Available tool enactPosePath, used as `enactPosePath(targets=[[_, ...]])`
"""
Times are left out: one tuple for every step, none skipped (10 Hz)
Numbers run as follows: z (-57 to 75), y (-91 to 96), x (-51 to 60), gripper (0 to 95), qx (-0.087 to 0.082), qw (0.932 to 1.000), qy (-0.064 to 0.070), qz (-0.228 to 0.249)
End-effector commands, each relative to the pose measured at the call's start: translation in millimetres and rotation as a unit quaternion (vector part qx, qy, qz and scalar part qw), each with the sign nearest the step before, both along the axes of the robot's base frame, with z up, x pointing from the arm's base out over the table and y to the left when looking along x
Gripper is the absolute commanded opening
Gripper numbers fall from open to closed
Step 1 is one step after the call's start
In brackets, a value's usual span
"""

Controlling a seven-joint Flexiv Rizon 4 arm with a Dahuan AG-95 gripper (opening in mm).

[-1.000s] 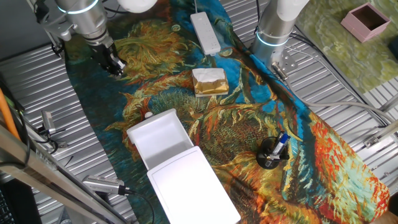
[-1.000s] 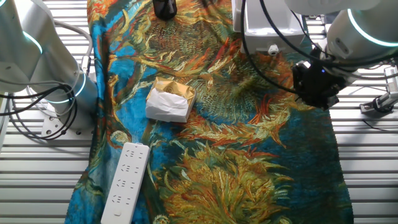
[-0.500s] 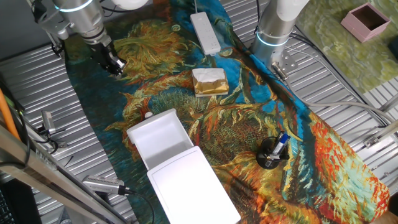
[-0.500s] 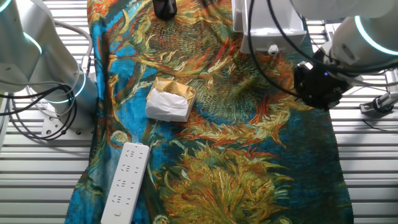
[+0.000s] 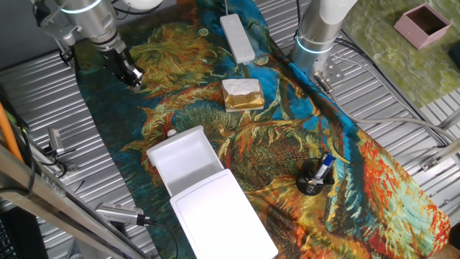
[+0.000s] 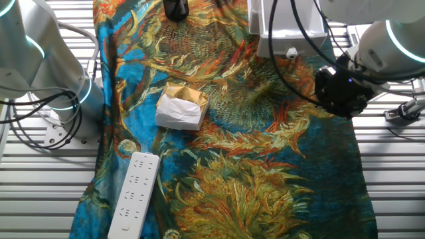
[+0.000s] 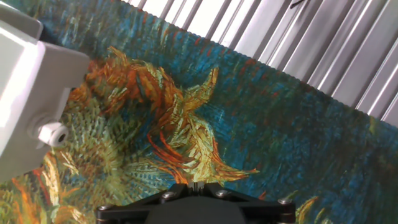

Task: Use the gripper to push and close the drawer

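Note:
The drawer (image 5: 182,157) is a shallow white tray pulled out of a flat-topped white box (image 5: 224,216) at the front of the patterned cloth. It also shows at the top of the other fixed view (image 6: 292,30), and its front wall with a small white knob shows at the left of the hand view (image 7: 25,87). My black gripper (image 5: 130,73) hangs over the cloth's far left part, well apart from the drawer's front. It shows in the other fixed view (image 6: 340,99) and at the bottom of the hand view (image 7: 196,185). Its fingers are pressed together and hold nothing.
A tan-and-white block (image 5: 242,94) lies mid-cloth. A white power strip (image 5: 237,37) lies at the back. A black cup with pens (image 5: 314,177) stands at the right. A second silver arm (image 5: 320,34) stands at the back right. A pink box (image 5: 426,23) sits far right.
My gripper has stayed in place. The drawer has not moved.

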State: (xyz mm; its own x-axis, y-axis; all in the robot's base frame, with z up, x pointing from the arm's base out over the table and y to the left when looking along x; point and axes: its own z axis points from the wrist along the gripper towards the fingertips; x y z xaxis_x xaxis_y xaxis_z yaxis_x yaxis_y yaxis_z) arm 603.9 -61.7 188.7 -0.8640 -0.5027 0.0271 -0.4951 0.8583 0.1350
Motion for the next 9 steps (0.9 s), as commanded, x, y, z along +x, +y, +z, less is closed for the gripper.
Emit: enactPosePath(targets=[[-0.1, 1.9, 2.7, 0.0, -0.001, 1.0, 0.002, -0.001], [-2.6, 6.6, 6.8, 0.0, -0.001, 1.0, 0.003, -0.004], [-5.5, 12.7, 12.2, 0.0, 0.001, 0.9999, 0.003, -0.01], [-7.7, 23.8, 22.8, 0.0, 0.006, 0.9997, 0.004, -0.022], [-7.7, 28.4, 27.4, 0.0, 0.006, 0.9996, 0.005, -0.026], [-5.4, 49.0, 46.8, 0.0, 0.007, 0.9993, 0.006, -0.035], [-5.5, 61.2, 53.2, 19.0, 0.01, 0.9992, 0.005, -0.038], [-6.8, 76.6, 57.7, 19.0, 0.013, 0.9989, 0.005, -0.044], [-8.0, 94.8, 61.3, 19.0, 0.016, 0.9982, 0.007, -0.057]])
